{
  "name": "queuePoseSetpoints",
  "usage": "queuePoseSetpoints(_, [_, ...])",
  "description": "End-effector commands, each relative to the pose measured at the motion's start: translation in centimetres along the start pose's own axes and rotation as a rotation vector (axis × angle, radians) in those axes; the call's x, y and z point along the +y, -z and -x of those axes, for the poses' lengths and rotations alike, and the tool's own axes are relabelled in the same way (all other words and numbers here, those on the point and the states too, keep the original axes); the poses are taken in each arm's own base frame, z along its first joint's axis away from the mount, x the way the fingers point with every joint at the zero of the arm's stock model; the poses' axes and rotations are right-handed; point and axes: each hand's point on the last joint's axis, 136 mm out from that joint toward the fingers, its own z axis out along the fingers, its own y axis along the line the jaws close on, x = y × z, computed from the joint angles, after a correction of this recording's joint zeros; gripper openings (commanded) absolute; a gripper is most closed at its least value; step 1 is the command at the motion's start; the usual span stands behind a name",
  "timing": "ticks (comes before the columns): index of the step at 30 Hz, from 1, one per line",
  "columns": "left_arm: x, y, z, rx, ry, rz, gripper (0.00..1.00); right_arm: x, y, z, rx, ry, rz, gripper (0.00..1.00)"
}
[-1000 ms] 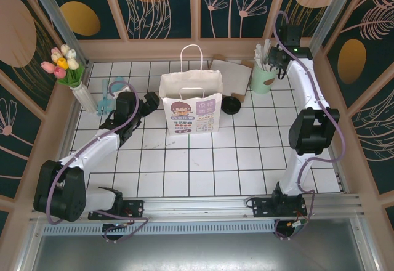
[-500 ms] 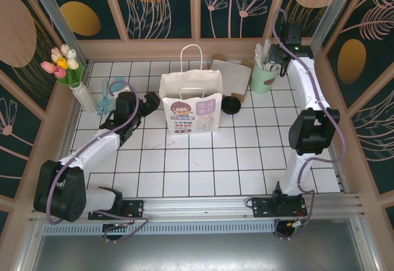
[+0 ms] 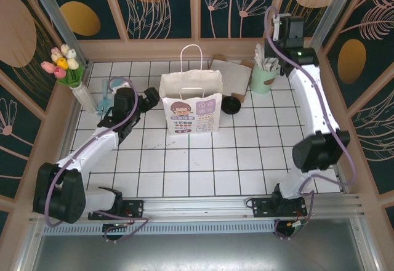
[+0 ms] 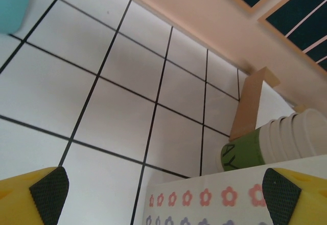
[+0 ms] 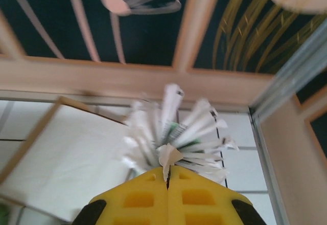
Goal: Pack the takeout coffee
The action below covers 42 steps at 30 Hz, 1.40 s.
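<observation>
Right wrist view showed my right pincer (image 5: 167,173) pressed together, apparently nipping one wrapped straw (image 5: 169,156); my left pincer (image 4: 164,195) stood wide apart.

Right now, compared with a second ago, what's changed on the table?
The right end effector closed on a wrapped straw at the mint-green cup, and its wrist lifted above the cup. The left end effector stayed open beside the white paper bag. The bag and the takeout coffee did not move.
</observation>
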Motion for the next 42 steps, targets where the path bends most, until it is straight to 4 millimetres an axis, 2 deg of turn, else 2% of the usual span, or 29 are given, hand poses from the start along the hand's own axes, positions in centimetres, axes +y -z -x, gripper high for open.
queuePoseSetpoints(1, [-1.2,1.2,2.2,-0.042,-0.004,-0.003,0.99,2.1,7.0,4.0,-0.177,0.08,0.095,0.0])
queuePoseSetpoints(5, [-1.1,1.4,2.7,-0.041,0.042,0.026,0.98,5.2,14.1,6.1,-0.307,0.092,0.25,0.0])
queuePoseSetpoints(8, [-1.2,1.4,2.6,-0.03,0.061,0.026,0.99,7.3,18.4,6.6,-0.363,0.088,0.415,0.0])
queuePoseSetpoints(12, [-1.9,1.5,2.6,-0.015,0.078,-0.008,0.99,9.2,21.8,5.8,-0.391,0.102,0.568,0.0])
queuePoseSetpoints(15, [-2.8,1.8,2.7,-0.006,0.071,-0.045,0.98,11.1,22.7,4.7,-0.384,0.119,0.692,0.0])
queuePoseSetpoints(17, [-3.4,2.2,2.8,-0.003,0.065,-0.07,0.99,12.4,22.7,4.0,-0.372,0.132,0.764,0.0])
queuePoseSetpoints(23, [-3.9,2.8,2.4,0.012,0.067,-0.114,0.99,17.0,19.9,0.7,-0.28,0.15,0.978,0.0])
queuePoseSetpoints(28, [-4.8,3.0,2.0,0.037,0.067,-0.173,0.99,22.4,17.5,-2.6,-0.197,0.12,1.243,0.0])
queuePoseSetpoints(29, [-5.0,2.9,1.7,0.048,0.066,-0.187,0.99,23.6,16.5,-3.2,-0.18,0.126,1.254,0.01])
queuePoseSetpoints(31, [-5.4,2.7,1.4,0.069,0.062,-0.209,0.98,25.0,13.5,-4.3,-0.117,0.15,1.193,0.21])
queuePoseSetpoints(33, [-5.9,2.5,1.1,0.092,0.051,-0.226,0.99,24.9,10.9,-4.8,-0.041,0.164,1.111,0.41])
queuePoseSetpoints(35, [-6.0,2.5,0.9,0.108,0.03,-0.226,0.98,24.0,9.8,-5.4,0.014,0.184,1.048,0.61])
queuePoseSetpoints(38, [-5.6,2.7,1.2,0.099,0.0,-0.195,0.99,22.4,9.6,-5.8,0.035,0.232,0.96,0.65])
queuePoseSetpoints(42, [-6.1,3.7,2.3,0.07,-0.037,-0.196,0.99,20.2,11.0,-4.7,-0.015,0.246,0.878,0.69])
